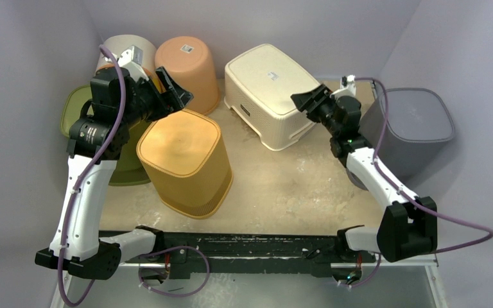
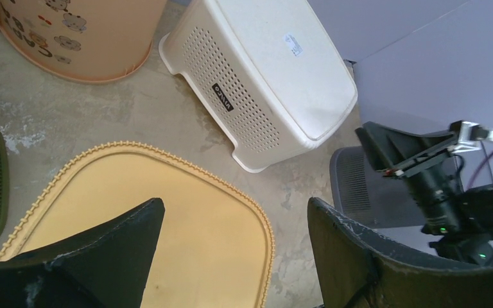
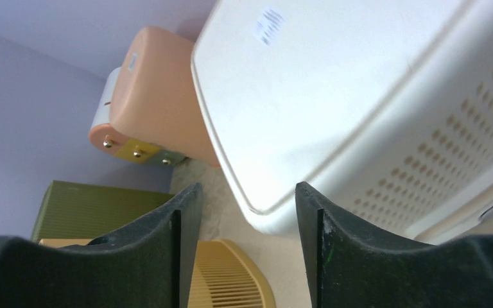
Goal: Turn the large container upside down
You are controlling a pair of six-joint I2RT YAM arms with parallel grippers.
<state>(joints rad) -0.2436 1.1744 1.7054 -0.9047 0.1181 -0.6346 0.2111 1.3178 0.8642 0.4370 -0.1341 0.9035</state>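
The large cream perforated container (image 1: pixel 269 96) stands at the back centre with its flat base up, a sticker on it and its rim on the table. It also shows in the left wrist view (image 2: pixel 276 70) and fills the right wrist view (image 3: pixel 334 96). My right gripper (image 1: pixel 305 101) is open and empty, hovering at the container's right edge, its fingers (image 3: pixel 249 189) apart from it. My left gripper (image 1: pixel 176 90) is open and empty above the yellow container (image 1: pixel 183 160), its fingers (image 2: pixel 234 205) over that container's far right corner.
The yellow container (image 2: pixel 147 224) sits base up at the front left. An orange bin (image 1: pixel 189 67) and a pale bin (image 1: pixel 125 48) stand at the back left. A green bin (image 1: pixel 77 109) is under the left arm. A grey bin (image 1: pixel 417 122) stands at the right wall.
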